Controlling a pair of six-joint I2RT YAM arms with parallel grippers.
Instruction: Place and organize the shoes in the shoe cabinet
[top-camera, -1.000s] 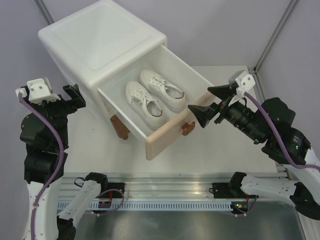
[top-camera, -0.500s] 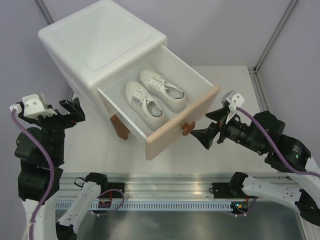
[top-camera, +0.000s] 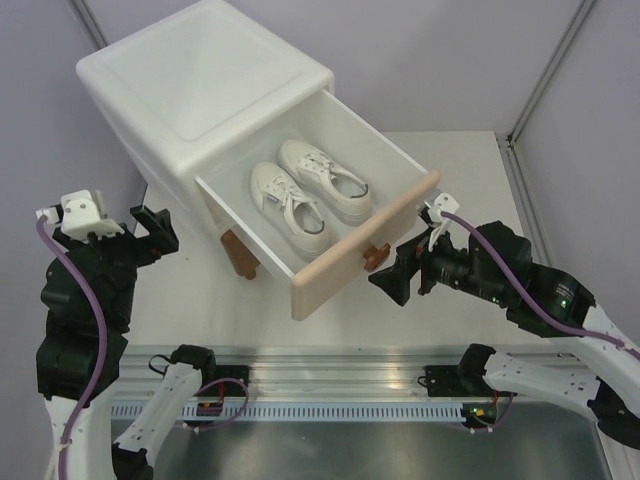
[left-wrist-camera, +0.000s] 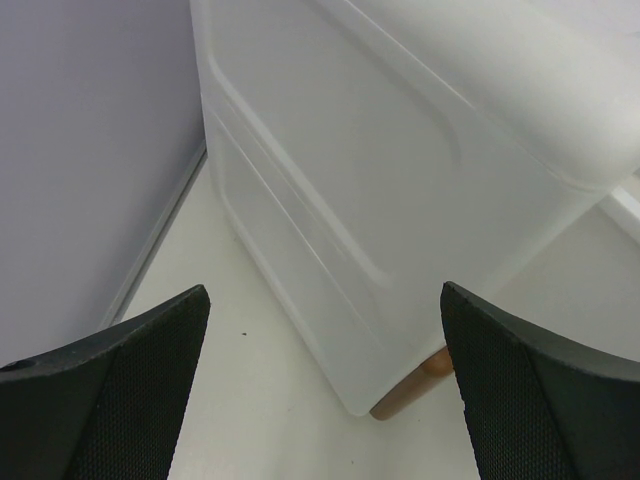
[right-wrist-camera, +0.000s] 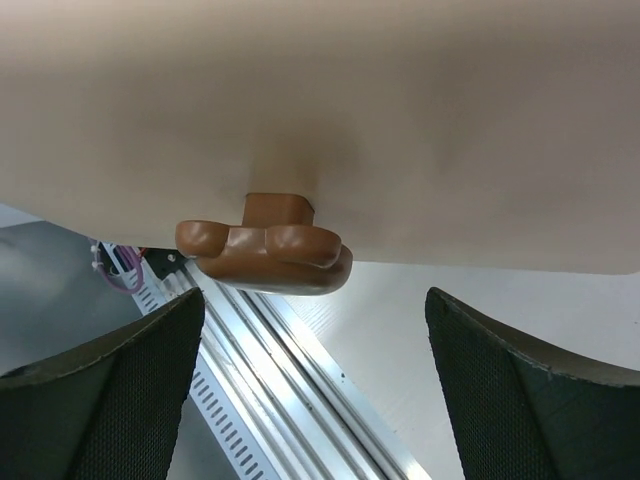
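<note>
The white shoe cabinet (top-camera: 205, 85) stands at the back left with its upper drawer (top-camera: 365, 245) pulled out. Two white sneakers (top-camera: 310, 190) lie side by side in the drawer. The black shoes are out of view. My right gripper (top-camera: 395, 278) is open, just in front of the drawer's beige front, close to the brown bear-shaped knob (top-camera: 375, 257). In the right wrist view the knob (right-wrist-camera: 265, 255) sits above the gap between the fingers. My left gripper (top-camera: 155, 235) is open and empty beside the cabinet's left side (left-wrist-camera: 330, 230).
The brown front of the closed lower drawer shows under the open one, and also shows in the left wrist view (left-wrist-camera: 410, 385). A metal rail (top-camera: 340, 385) runs along the table's near edge. Grey walls close in on the left and right.
My right gripper has dropped and moved left, from beside the drawer's right corner to just below the knob. My left gripper has lowered slightly and shifted a bit to the right.
</note>
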